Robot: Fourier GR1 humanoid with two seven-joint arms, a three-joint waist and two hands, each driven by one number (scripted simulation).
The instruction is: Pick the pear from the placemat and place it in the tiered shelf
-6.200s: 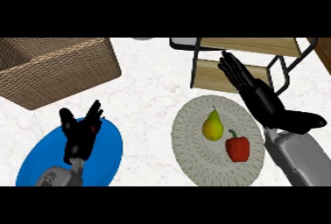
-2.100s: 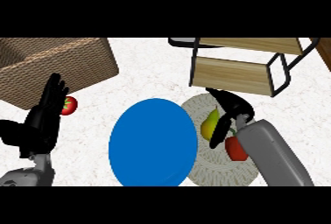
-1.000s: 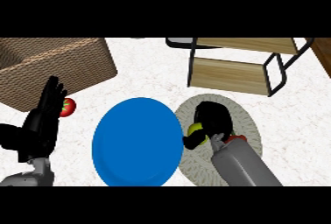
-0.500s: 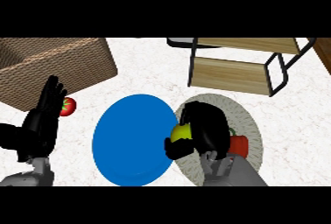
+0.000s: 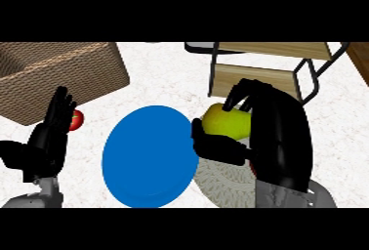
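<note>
A yellow-green pear [image 5: 226, 122] is held up off the woven grey placemat [image 5: 220, 180], with my right hand [image 5: 270, 132] shut on it, fingers over its top and thumb under its left side. The tiered shelf [image 5: 274, 68], with wooden boards and a dark metal frame, stands at the back right, just beyond the hand. My left hand [image 5: 47, 141] rests open at the left edge, fingers up. A red pepper on the placemat is mostly hidden behind my right hand.
A blue plate [image 5: 151, 156] lies in the middle, touching the placemat's left side. A wicker basket [image 5: 54, 73] fills the back left. A small red fruit [image 5: 76, 119] sits beside my left hand's fingers.
My right hand came down on the pear, closed round it and lifted it up toward the shelf. The left hand moved to the left edge.
</note>
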